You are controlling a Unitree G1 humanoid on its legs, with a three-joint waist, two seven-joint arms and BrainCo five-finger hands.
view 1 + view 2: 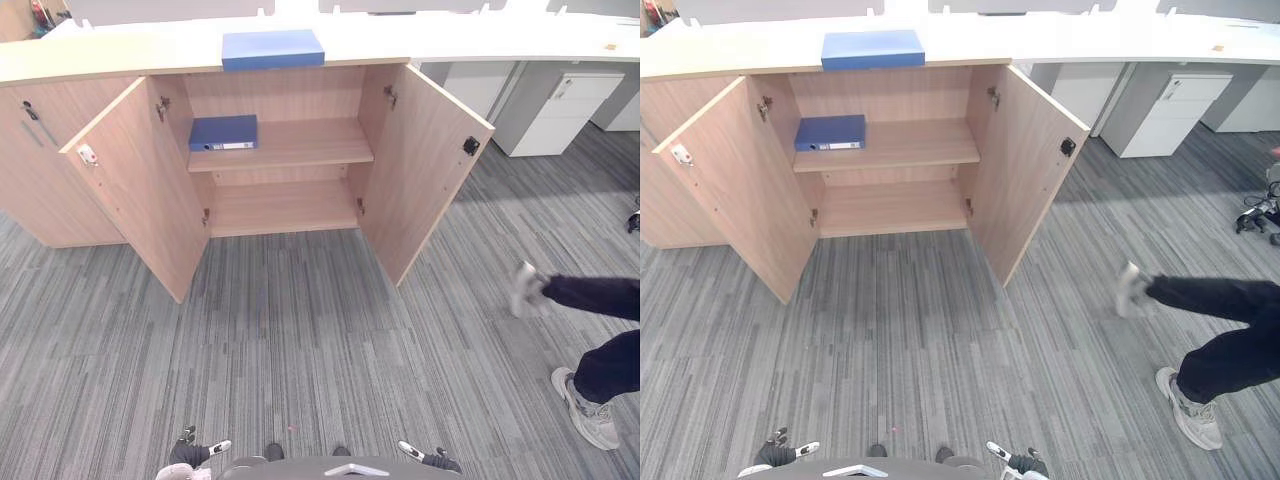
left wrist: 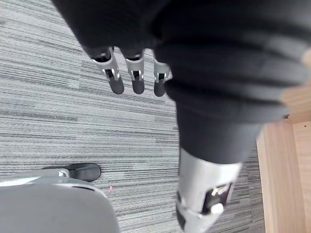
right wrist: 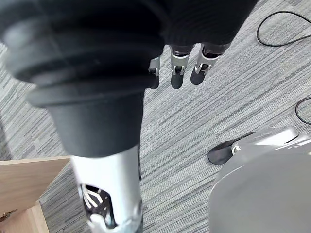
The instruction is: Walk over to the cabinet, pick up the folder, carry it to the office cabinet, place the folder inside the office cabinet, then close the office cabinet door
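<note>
Far ahead of the slack, empty left hand (image 2: 137,80) and right hand (image 3: 177,75), the light-blue folder (image 1: 272,48) looks stiff, light; pinch its near edge.

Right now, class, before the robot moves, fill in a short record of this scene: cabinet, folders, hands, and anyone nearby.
cabinet: both doors swung open
dark folder: lying flat on the upper shelf, towards the robot's left
light folder: lying flat on the counter above the cabinet
left hand: fingers straight, holding nothing, over the carpet
right hand: fingers straight, holding nothing, over the carpet
person: legs on the robot's right, apart from the cabinet
drawer unit: white, to the right past the open door
</note>
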